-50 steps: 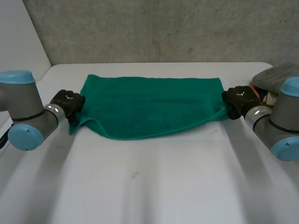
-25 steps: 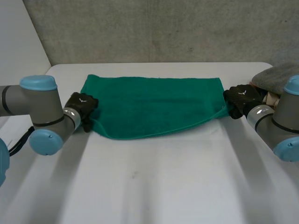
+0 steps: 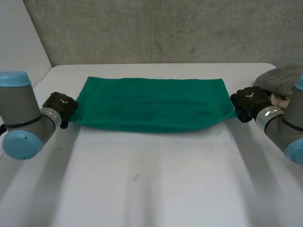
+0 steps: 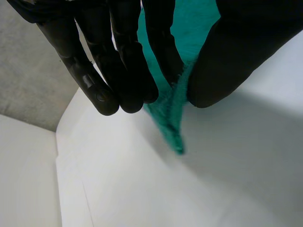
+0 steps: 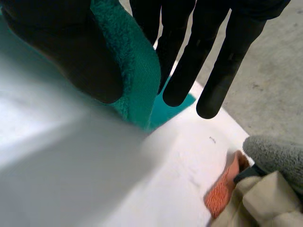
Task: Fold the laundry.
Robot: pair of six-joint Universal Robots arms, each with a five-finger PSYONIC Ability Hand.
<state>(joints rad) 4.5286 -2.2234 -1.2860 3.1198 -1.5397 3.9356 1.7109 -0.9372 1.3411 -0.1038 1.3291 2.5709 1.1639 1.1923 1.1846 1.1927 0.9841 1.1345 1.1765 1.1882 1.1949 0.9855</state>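
1. I am holding the green towel (image 3: 151, 104) spread flat across the far half of the white table (image 3: 151, 184), long side running from one arm to the other, with one hand at each near corner.
2. My left hand (image 3: 60, 106) is pinching the near-left corner. In the left wrist view the thumb is pressing the terry edge against straight fingers, and a short tip of cloth is hanging free below the pinch.
3. My right hand (image 3: 250, 101) is pinching the near-right corner the same way. In its wrist view the cloth is wrapping over the thumb, with the fingers closing behind it.
4. I am keeping the hands well apart so the near edge is pulling straight between them. A taut edge should carry over without sagging or bunching.
5. I judge that I am preparing the first fold, near edge over to far edge. The far edge is lying on the table as the anchor.
6. A grey cloth (image 3: 281, 80), an orange cloth (image 5: 222, 189) and a beige cloth (image 5: 258, 205) are waiting in a pile just beside my right hand, so I am watching that side for snags.
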